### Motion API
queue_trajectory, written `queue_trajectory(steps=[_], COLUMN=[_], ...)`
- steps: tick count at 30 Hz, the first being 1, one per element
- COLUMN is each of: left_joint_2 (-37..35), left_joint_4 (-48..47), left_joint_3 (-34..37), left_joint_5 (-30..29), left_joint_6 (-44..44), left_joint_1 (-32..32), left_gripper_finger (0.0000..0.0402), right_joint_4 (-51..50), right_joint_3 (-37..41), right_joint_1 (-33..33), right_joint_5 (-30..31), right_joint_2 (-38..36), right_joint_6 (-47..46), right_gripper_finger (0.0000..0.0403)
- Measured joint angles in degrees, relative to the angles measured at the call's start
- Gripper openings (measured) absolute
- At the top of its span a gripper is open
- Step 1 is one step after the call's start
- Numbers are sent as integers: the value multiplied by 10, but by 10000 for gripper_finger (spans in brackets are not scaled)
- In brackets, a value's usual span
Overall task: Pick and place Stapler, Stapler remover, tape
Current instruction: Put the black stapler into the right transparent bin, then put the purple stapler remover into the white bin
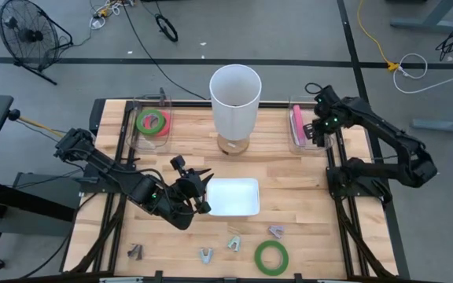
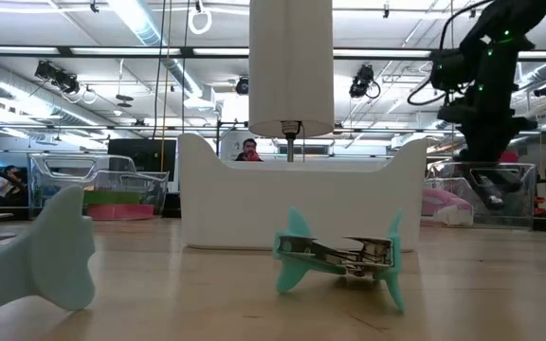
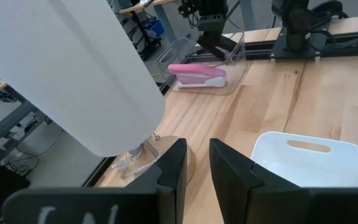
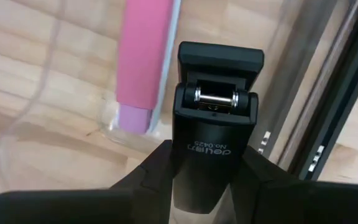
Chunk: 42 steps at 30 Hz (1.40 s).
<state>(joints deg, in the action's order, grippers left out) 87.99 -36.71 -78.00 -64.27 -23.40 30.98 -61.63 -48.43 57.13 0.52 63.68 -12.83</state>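
Note:
My right gripper point(image 4: 204, 162) is shut on a black stapler point(image 4: 213, 112) and hangs over the clear bin point(image 1: 305, 130) at the table's far right. A pink stapler point(image 4: 143, 56) lies in that bin. My left gripper point(image 3: 197, 168) hovers by the far left corner of the white tray point(image 1: 233, 196); its fingers stand slightly apart with nothing between them. One green tape roll point(image 1: 271, 255) lies flat near the front edge, and another point(image 1: 152, 121) lies in the far left clear bin. Several staple removers point(image 1: 234, 242) rest on the table in front of the tray. My right gripper pinches the black stapler by its two long sides point(image 4: 180, 168) between its two fingers. The fingers come from above, pointing steeply down, and lie along the stapler. The stapler hangs below them, lifted clear, its hinge end with the metal pin point(image 4: 215, 96) lowest, above the bin's edge.
A tall white cylinder on a round wooden foot point(image 1: 234, 98) stands at the far middle between the two bins. A teal staple remover point(image 2: 339, 256) lies close to the low camera. Black rails point(image 1: 333, 169) run along the table's right side.

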Motion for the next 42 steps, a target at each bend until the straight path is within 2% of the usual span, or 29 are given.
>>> queue_trajectory(steps=[7, 12, 14, 18, 20, 22, 25, 28, 42], left_joint_2=[0, 0, 0, 0, 0, 0, 0, 0, 0], left_joint_4=[0, -2, -5, -6, -6, -6, -6, -6, -23], left_joint_3=[0, 0, 0, 0, 0, 0, 0, 0, 0], left_joint_5=[0, 0, 0, 0, 0, 0, 0, 0, 1], left_joint_6=[0, 0, 0, -4, -4, -5, -5, -5, -21], left_joint_1=[-1, -1, -1, -1, -1, -1, -1, -1, -19], left_gripper_finger=[73, 73, 73, 73, 73, 73, 73, 73, 73], right_joint_4=[35, 52, 51, 51, 51, 51, 53, 53, 19], right_joint_3=[33, 41, 42, 42, 42, 42, 42, 42, 23], right_joint_1=[12, 10, 10, 10, 10, 10, 10, 10, 11], right_joint_5=[2, 16, 14, 13, 13, 13, 15, 15, -5], right_joint_2=[40, 42, 39, 37, 37, 37, 37, 37, 37], right_joint_6=[21, 22, 23, 24, 23, 23, 19, 18, 42], right_gripper_finger=[103, 108, 153, 275, 321, 354, 379, 381, 324])
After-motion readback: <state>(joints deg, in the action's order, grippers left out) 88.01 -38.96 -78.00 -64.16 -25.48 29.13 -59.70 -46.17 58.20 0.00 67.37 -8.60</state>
